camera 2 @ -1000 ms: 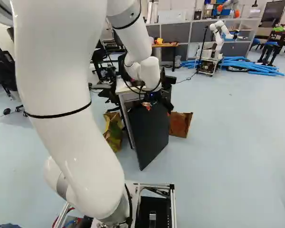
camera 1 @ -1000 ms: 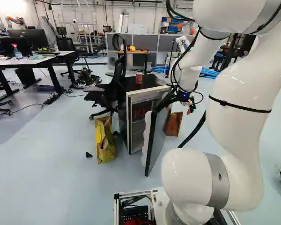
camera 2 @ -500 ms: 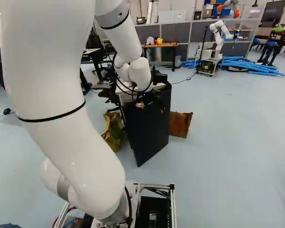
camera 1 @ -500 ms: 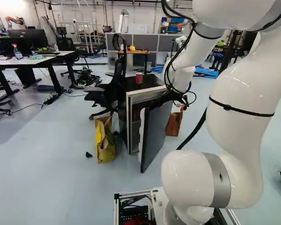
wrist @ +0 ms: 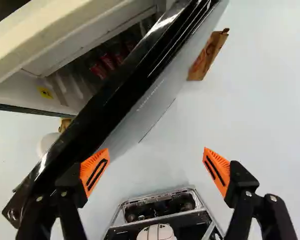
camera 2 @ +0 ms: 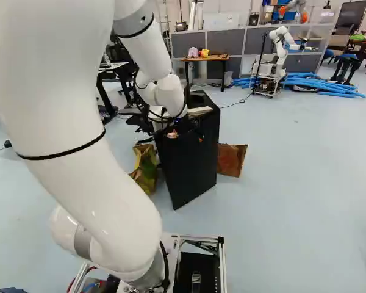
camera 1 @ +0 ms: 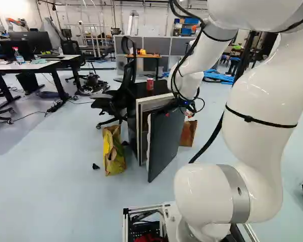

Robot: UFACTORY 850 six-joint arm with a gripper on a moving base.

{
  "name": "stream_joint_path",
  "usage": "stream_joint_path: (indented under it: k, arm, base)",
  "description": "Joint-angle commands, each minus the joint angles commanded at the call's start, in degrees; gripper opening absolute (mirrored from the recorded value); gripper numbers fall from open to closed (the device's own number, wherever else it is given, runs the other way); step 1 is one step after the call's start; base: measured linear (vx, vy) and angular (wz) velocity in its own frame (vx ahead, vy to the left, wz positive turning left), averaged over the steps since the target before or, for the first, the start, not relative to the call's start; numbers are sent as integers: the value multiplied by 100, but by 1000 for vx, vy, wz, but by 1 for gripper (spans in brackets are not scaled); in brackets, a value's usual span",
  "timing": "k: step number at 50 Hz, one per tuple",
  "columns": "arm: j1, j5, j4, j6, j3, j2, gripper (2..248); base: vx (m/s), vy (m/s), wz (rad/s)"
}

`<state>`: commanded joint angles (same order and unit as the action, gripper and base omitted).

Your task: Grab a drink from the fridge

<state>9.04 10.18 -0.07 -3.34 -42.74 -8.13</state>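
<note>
At the door's top in the left base view is my gripper (camera 1: 178, 114). In the wrist view the gripper (wrist: 155, 149) stands wide open with nothing gripped; one orange pad (wrist: 94, 171) is close beside the door's outer face, contact unclear. The black fridge (camera 1: 162, 87) has its door (camera 1: 164, 141) partly open. Through the opening, red cans (wrist: 108, 61) show inside in the wrist view; in the base views the door hides them. Another red can (camera 1: 150, 84) stands upright on the fridge top.
A yellow paper bag (camera 1: 113, 151) stands beside the fridge, a brown bag (camera 2: 232, 160) on its other side. An office chair (camera 1: 122, 96) is close behind the yellow bag. Desks (camera 1: 38, 64) stand at the left of the left base view. Another robot (camera 2: 276, 60) stands farther back.
The fridge door has swung towards the fridge body, narrowing its opening. My gripper has moved with it, leftward in both base views. The base and the can on top have stayed put.
</note>
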Motion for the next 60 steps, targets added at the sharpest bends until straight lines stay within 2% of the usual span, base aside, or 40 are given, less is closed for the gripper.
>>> stream_joint_path:
  k: [24,60]
  arm:
    - [-321,-17,0,0,-105,-91,247]
    - [-659,-17,0,0,-585,-499,247]
  base:
    - [0,0,0]
    - [0,0,0]
